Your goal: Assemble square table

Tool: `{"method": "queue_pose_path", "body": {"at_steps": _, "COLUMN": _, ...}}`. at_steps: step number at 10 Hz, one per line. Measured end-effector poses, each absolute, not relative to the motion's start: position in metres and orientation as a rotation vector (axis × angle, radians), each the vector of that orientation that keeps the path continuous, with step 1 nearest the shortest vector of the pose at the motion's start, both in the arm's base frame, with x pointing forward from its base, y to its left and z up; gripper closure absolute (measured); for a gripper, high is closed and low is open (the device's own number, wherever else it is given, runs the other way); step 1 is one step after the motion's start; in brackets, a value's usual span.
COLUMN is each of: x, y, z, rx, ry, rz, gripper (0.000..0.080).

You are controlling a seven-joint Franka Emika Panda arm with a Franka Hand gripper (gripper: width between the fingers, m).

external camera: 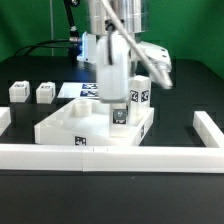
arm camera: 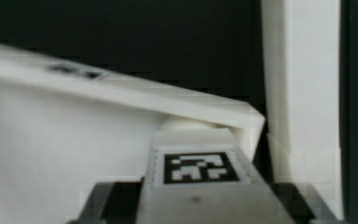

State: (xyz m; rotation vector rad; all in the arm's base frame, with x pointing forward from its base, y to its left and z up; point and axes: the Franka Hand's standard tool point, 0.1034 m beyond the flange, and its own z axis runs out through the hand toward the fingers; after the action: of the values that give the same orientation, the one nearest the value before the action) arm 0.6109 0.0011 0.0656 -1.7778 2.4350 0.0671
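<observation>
We count one table top (external camera: 68,122), four legs and one gripper (external camera: 120,106). The first leg (external camera: 18,91) and second leg (external camera: 45,92) lie well apart from the top, off its far corner toward the exterior view's left. The third leg (external camera: 140,97) stands upright at the top's far corner on the exterior view's right. The fourth leg (external camera: 120,116) hangs upright over the top's inside, just beside the third.

The arm is blurred in the exterior view, so we cannot tell whether the fourth leg's foot touches the top. The marker board (external camera: 72,90) behind the top is partly covered. The wrist view cuts the fingers (arm camera: 119,207) off at the picture's edge (the fourth leg shows there, with a slanting rim of the top behind it).

The top is a white, square, shallow tray with a raised rim and a black-and-white tag on its near edge. It lies just behind the low white wall (external camera: 150,157). The gripper is clamped on the fourth leg.
</observation>
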Motion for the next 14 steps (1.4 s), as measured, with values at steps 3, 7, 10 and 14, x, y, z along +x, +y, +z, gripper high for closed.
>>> {"method": "queue_pose_path", "body": {"at_steps": 3, "x": 0.614, "y": 0.011, "z": 0.064, "rx": -1.705, "ry": 2.457, "rz": 0.085, "gripper": 0.0509}}
{"method": "queue_pose_path", "body": {"at_steps": 7, "x": 0.612, "y": 0.013, "z": 0.063, "rx": -1.858, "ry": 2.347, "rz": 0.081, "gripper": 0.0240}}
{"method": "queue_pose_path", "body": {"at_steps": 10, "x": 0.614, "y": 0.025, "z": 0.072, "rx": -2.425, "ry": 1.768, "rz": 0.110, "gripper": 0.0155}}
{"method": "queue_pose_path", "body": {"at_steps": 14, "x": 0.614, "y": 0.020, "z": 0.071, "rx": -2.701, "ry": 1.323, "rz": 0.069, "gripper": 0.0151}}
